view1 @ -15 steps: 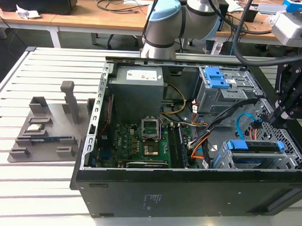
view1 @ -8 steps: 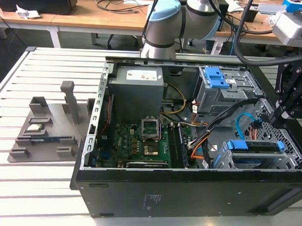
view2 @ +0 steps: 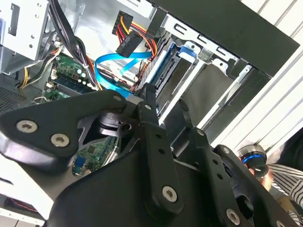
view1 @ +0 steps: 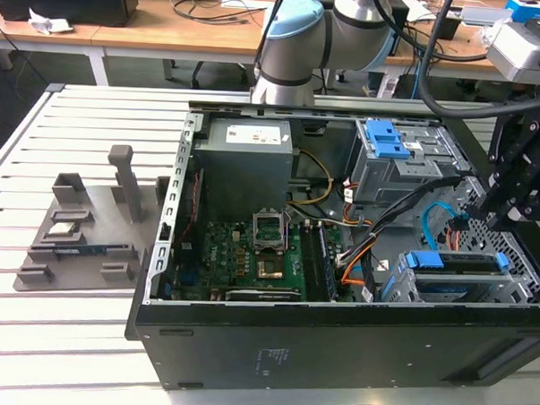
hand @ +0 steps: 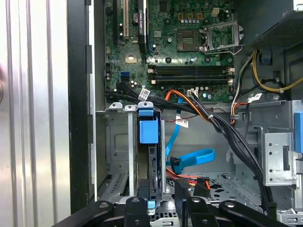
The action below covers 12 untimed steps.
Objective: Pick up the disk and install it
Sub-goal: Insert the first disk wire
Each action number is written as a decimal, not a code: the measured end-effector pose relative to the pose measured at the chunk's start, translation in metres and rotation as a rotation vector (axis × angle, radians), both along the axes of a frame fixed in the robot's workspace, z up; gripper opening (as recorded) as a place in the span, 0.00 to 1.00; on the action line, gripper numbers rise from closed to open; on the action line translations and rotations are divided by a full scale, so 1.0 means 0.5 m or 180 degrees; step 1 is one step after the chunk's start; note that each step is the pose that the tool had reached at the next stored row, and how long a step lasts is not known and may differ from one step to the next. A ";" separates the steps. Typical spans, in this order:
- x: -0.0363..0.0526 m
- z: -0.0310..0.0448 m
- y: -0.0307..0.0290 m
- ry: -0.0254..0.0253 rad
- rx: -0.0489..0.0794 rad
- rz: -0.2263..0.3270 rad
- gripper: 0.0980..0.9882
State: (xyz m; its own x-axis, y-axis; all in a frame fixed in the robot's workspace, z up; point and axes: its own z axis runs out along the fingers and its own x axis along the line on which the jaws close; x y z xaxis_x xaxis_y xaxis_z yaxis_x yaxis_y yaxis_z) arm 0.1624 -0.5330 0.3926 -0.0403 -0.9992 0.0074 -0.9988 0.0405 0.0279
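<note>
One blue cable [hand: 189, 158] beside disk [hand: 150, 165], seemingly seated.

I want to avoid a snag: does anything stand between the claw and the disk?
Nothing visible does. In the first wrist view the claw hangs at the disk, which sits in its metal cage. The blue cable lies beside that cage, not across it.

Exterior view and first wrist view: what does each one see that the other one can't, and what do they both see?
Exterior view's extras: the grey tray and the arm's pale blue joint. First wrist view's extra: a small blue socket on the board. Both share the green board, the disk sitting in its metal cage, and the blue ribbon cable.
</note>
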 end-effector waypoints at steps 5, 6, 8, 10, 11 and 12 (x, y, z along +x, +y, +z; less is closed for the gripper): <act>0.033 -0.027 0.067 0.0033 -0.0015 -0.0001 0.30; 0.035 -0.033 0.079 0.0036 -0.0016 -0.0001 0.30; 0.037 -0.043 0.094 0.0040 -0.0017 -0.0001 0.30; 0.040 -0.055 0.098 0.0042 -0.0023 -0.0001 0.30; 0.040 -0.059 0.098 0.0042 -0.0028 -0.0001 0.30; 0.040 -0.062 0.098 0.0042 -0.0033 -0.0001 0.30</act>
State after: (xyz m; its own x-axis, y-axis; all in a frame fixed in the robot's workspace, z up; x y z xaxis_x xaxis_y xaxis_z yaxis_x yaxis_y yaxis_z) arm 0.1825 -0.4839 0.3615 -0.0405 -0.9990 0.0183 -0.9983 0.0412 0.0406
